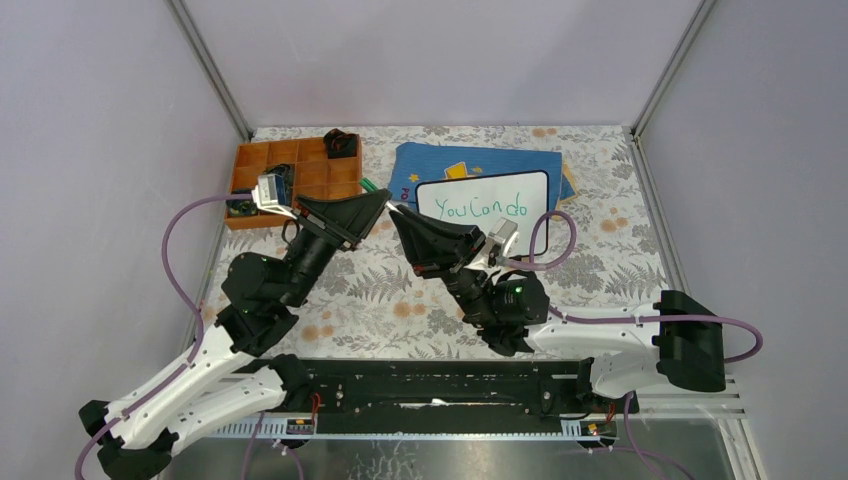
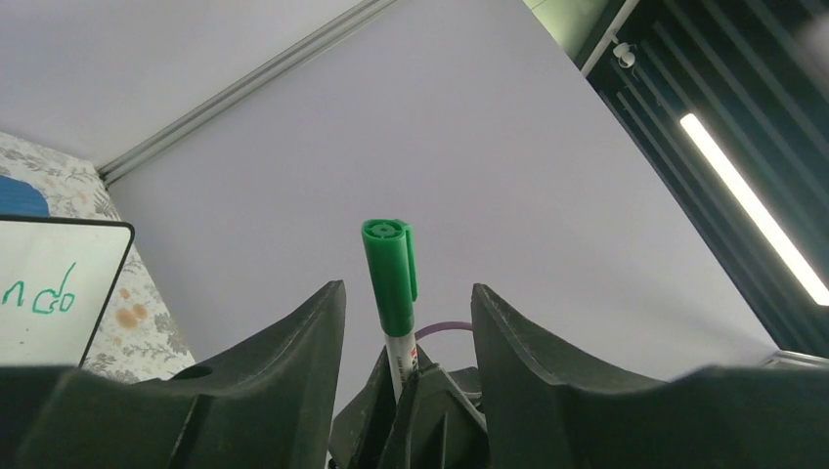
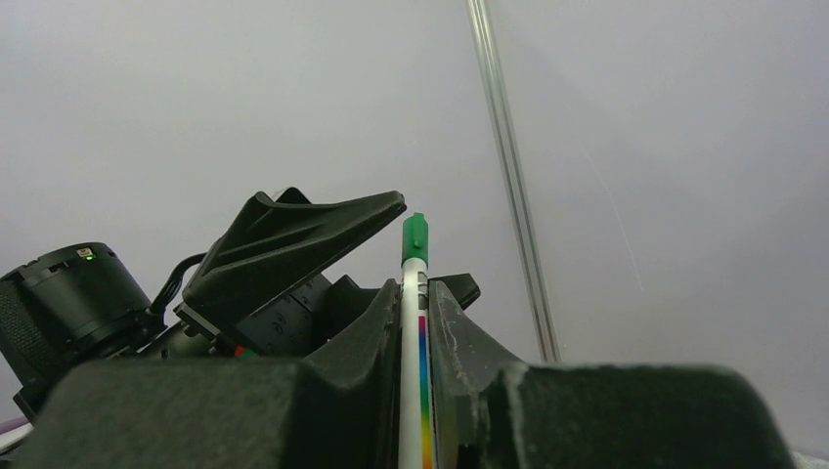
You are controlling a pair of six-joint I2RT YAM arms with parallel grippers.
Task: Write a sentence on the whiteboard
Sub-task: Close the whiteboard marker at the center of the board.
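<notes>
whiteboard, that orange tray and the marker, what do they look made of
The whiteboard has a smooth, glossy white face, probably coated board or plastic, and its thin black rim looks like plastic. The orange tray is matte with rigid dividers, likely moulded or printed plastic. The marker has a white barrel and a green cap, both smooth and slightly shiny, so it also looks like plastic.

The left gripper [image 1: 378, 203] and right gripper [image 1: 397, 217] meet at a marker [image 1: 368, 184] beside the whiteboard [image 1: 532, 188], which reads "You can do".
</notes>
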